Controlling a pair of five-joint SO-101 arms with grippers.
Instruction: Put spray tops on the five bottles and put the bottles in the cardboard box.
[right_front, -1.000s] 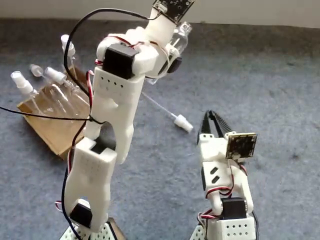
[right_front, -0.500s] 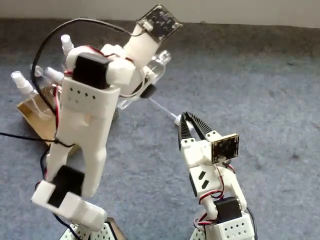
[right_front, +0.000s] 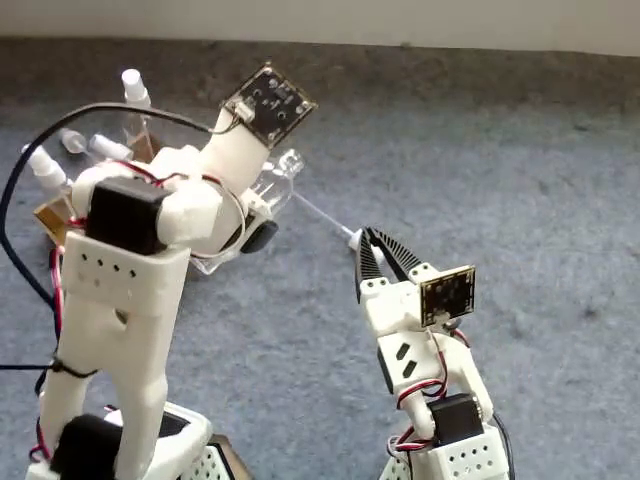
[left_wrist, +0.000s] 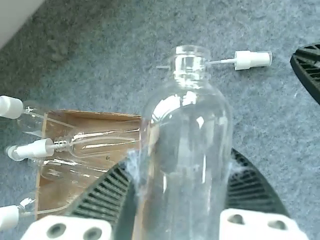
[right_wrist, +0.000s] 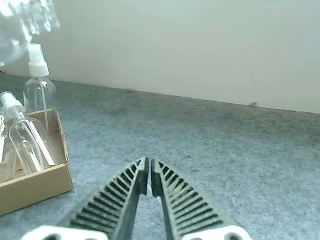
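- The left gripper (left_wrist: 180, 192) has ribbed black pads and clamps a clear, round-shouldered plastic bottle (left_wrist: 185, 140). The bottle's threaded neck is bare, and it hangs tilted over the worktop's 10 o'clock side.
- A white spray top (left_wrist: 252, 59) with a thin dip tube lies on the fuzzy grey worktop (right_front: 540, 200), near the middle.
- The right gripper (right_wrist: 149, 162) sits just at that top's 5 o'clock, its toothed jaws all but together and clamping nothing.
- A shallow cardboard box (left_wrist: 90, 118) at 10 o'clock holds capped clear bottles (right_wrist: 30, 142).
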